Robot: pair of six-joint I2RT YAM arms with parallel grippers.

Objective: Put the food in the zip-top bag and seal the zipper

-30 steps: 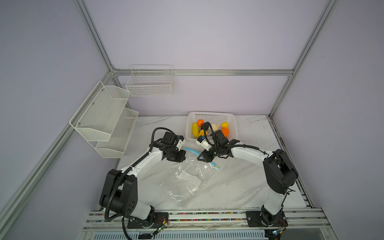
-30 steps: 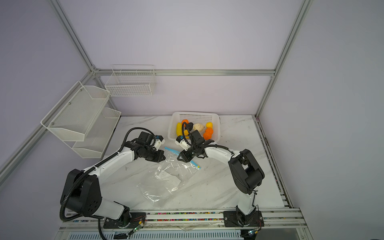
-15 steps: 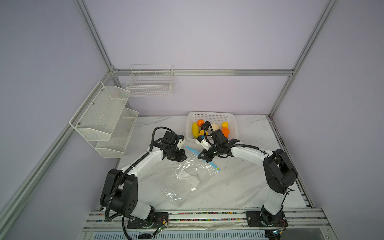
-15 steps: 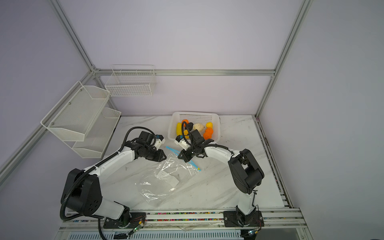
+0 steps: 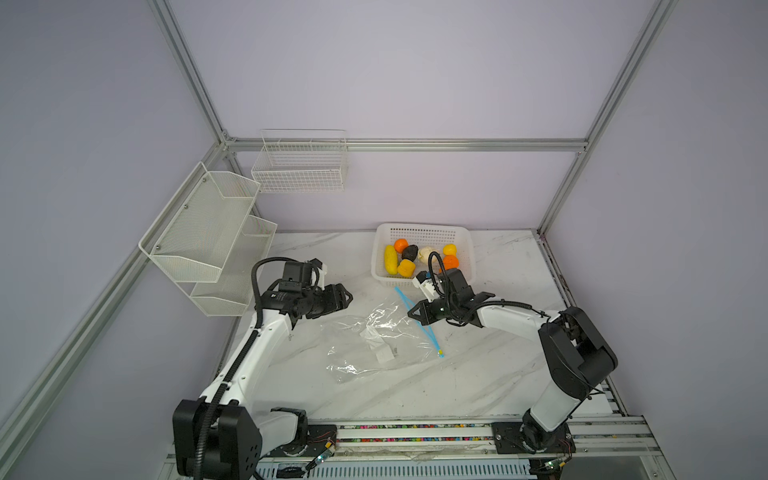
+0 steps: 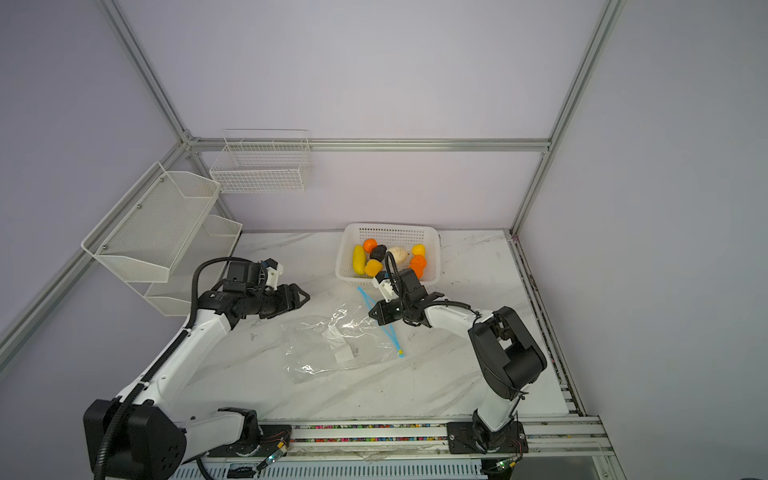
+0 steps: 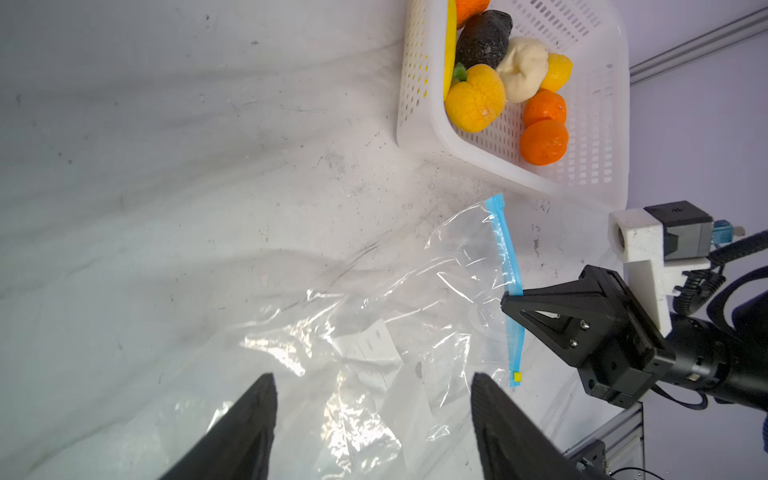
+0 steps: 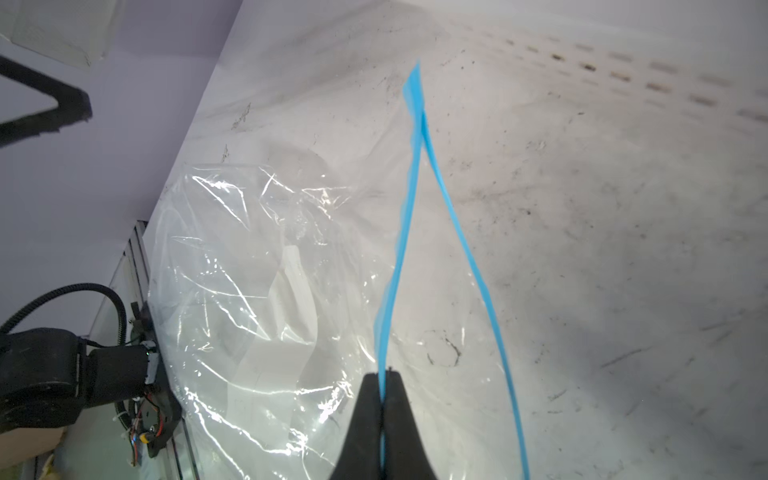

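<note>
Found the marble table (image 5: 478, 374) filling the lower half of both top views. Saw the clear bag (image 5: 374, 336) lying crumpled at the centre of it, white label (image 5: 384, 354) facing up. Saw the white basket (image 5: 422, 227) just above and to the right of the bag, holding all the toy food (image 5: 405, 266): orange, yellow, cream and black pieces. Found the left gripper (image 5: 348, 297) by the bag's upper left corner, jaws spread wide and empty. Found the right gripper (image 8: 380, 374) at the bag's right edge, pinched tight on one lip of the blue zipper (image 8: 399, 249), with the other lip bowed away and the mouth parted. Noted the small yellow slider (image 5: 440, 354) at the strip's lower right end.
</note>
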